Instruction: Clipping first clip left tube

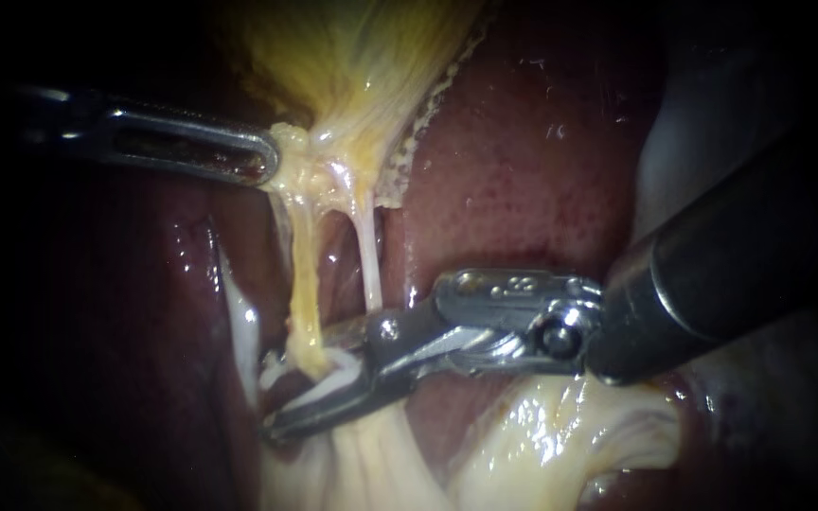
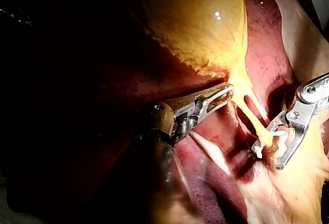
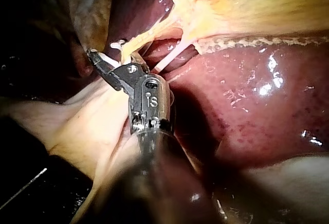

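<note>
Left instrument (image 1: 272, 157): pincer clamped on gallbladder (image 1: 352, 57).
Right instrument (image 1: 286, 388): pincer holding clip (image 1: 328, 378) (white) astride left tube (image 1: 303, 303).

The slim silver left instrument (image 1: 270, 163) is lost in blackness toward its shaft. Its jaws' tips are buried in the neck of the glossy yellow gallbladder (image 1: 352, 57) they clamp. The dark-shafted, steel-jawed right instrument (image 1: 300, 383) is cut off at the endoscope view's right edge. The white plastic clip (image 1: 333, 377) held in its jaws covers the yellow left tube (image 1: 303, 284) there. The gallbladder's body is cut off above.
</note>
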Action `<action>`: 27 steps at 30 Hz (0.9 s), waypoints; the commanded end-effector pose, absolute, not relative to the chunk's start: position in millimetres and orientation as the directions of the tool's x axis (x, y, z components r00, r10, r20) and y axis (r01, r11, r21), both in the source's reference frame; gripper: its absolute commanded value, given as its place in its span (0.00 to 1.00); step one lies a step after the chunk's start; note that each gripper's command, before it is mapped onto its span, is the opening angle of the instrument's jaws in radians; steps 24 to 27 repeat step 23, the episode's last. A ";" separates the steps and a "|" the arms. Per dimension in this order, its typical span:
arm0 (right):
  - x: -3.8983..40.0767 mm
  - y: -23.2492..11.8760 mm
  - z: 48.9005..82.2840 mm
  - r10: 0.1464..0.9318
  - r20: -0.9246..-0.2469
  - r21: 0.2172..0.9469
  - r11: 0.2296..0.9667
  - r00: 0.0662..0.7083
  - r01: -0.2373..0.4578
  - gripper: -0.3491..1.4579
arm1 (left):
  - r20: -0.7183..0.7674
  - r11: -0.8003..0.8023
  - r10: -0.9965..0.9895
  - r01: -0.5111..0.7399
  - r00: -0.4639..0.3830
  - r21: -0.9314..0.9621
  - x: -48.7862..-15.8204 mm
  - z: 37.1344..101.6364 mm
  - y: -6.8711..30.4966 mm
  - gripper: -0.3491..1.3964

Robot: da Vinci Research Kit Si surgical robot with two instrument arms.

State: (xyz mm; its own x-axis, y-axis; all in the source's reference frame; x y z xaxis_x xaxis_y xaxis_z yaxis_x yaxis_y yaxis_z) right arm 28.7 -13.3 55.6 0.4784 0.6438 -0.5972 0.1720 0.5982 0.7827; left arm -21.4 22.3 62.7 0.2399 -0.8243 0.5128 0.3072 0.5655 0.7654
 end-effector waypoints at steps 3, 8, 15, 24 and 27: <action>28.5 -13.5 56.0 0.628 -0.593 0.777 0.610 0.504 0.155 0.17 | 0.513 0.565 -0.824 0.307 0.240 0.766 -21.4 62.7 22.4 0.00; 28.1 -13.4 56.0 0.634 -0.590 0.773 0.622 0.500 0.123 0.00 | 0.513 0.565 -0.824 0.307 0.240 0.766 -21.4 62.7 22.3 0.00; 28.0 -13.3 56.3 0.623 -0.603 0.763 0.634 0.498 0.130 0.00 | 0.513 0.565 -0.824 0.308 0.240 0.765 -21.4 62.7 22.3 0.00; 27.7 -13.0 56.8 0.624 -0.603 0.763 0.634 0.497 0.128 0.00 | 0.513 0.565 -0.825 0.307 0.240 0.765 -21.4 62.6 22.3 0.00; 27.7 -13.0 56.8 0.624 -0.603 0.763 0.634 0.497 0.128 0.00 | 0.513 0.565 -0.825 0.307 0.240 0.765 -21.4 62.6 22.3 0.00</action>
